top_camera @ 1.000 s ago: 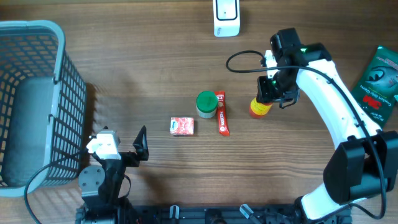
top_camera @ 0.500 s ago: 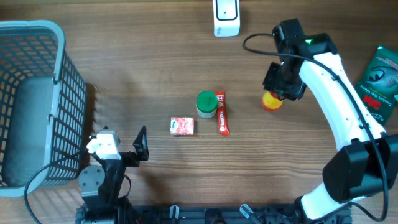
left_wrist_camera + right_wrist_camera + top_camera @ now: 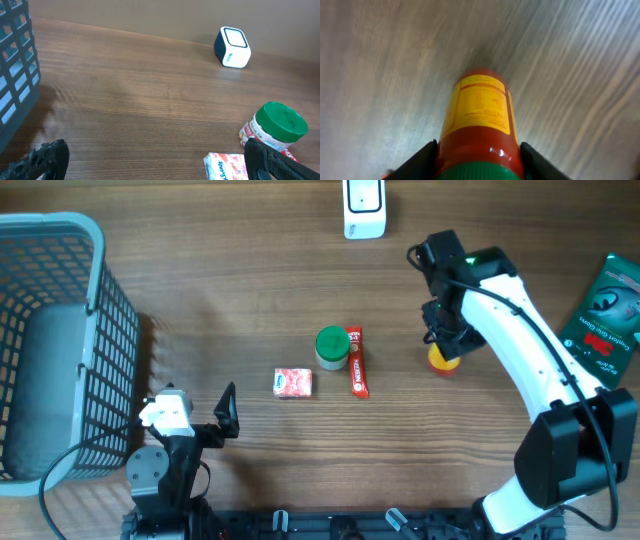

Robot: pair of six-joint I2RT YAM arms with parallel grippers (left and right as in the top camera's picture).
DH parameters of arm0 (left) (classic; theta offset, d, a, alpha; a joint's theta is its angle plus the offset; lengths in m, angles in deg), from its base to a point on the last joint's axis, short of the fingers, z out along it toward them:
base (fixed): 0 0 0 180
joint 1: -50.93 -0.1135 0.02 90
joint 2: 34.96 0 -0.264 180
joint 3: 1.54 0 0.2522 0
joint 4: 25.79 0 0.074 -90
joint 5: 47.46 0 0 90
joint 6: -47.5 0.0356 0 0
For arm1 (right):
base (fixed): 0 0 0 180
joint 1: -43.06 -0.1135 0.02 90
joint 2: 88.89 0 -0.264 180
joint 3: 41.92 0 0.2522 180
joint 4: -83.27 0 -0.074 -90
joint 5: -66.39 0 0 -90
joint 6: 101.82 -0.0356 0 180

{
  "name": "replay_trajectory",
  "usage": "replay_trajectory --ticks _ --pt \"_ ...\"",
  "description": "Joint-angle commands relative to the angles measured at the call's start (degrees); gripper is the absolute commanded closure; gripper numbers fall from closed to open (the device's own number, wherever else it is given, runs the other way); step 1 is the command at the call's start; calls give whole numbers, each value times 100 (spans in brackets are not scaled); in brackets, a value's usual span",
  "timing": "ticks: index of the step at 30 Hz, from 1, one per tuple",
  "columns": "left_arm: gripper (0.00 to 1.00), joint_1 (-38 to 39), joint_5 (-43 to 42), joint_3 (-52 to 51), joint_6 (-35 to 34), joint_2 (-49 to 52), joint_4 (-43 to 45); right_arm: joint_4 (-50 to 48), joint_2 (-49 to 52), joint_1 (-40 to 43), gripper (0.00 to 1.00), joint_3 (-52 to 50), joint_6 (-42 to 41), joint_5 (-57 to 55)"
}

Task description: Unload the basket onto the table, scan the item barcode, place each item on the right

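Three views: overhead, left wrist, right wrist
right gripper [image 3: 443, 350]: directly above the bottle [image 3: 480, 115], right of table centre; fingertips hidden under the arm in overhead
right wrist only: fingers [image 3: 422, 161] close on both sides of bottle near its green cap; gripping or merely beside, cannot tell
bottle label: red body, yellow panel, fine print blurred, unreadable
left gripper [image 3: 155, 167]: spread wide, nothing between, raised at near-left of table [image 3: 250, 280]
left wrist only: printed side label of jar [image 3: 274, 131], unreadable; just the green lid in overhead
scanner [image 3: 364, 208]: white, far edge, well apart from bottle
basket [image 3: 60, 240]: mesh walls, far left; grey floor visible inside
middle row: small red-and-white box [image 3: 293, 383], then jar, then red stick pack [image 3: 356, 362] just beside jar
green packet [image 3: 605, 308]: right edge, red logo, writing too small to read
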Motion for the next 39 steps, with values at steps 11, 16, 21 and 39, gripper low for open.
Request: replay_trajectory --ticks 11,16,21,39 --pt "0 26 39 -57 111 -15 20 -236 48 -15 42 13 -621 249" --pt "0 26 39 -57 111 -15 20 -203 -369 -15 27 358 435 293" --pt "0 26 39 -57 111 -15 20 -201 -1250 -15 13 577 1773 291" --pt "0 26 39 -57 111 -15 20 -216 -2079 -15 0 192 4489 98"
